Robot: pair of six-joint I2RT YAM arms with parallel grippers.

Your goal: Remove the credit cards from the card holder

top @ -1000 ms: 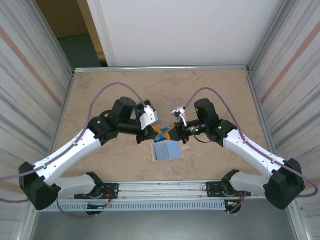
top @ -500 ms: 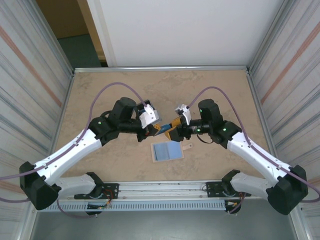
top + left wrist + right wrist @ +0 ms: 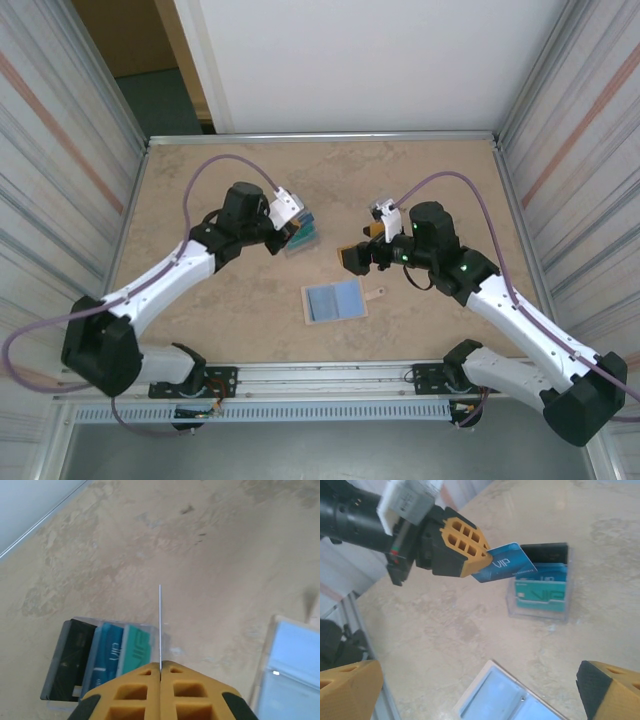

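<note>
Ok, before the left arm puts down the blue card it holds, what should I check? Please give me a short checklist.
1. Left end effector shut on the blue card: ok.
2. Right end effector open and apart from that card: ok.
3. Blue card centred over the clear tray: cannot tell; it hangs near one corner.
4. Stored cards standing upright inside the tray: ok.
5. Card holder lying open on the table, apart from the tray: ok.
6. Card holder fully emptied: cannot tell.
</note>
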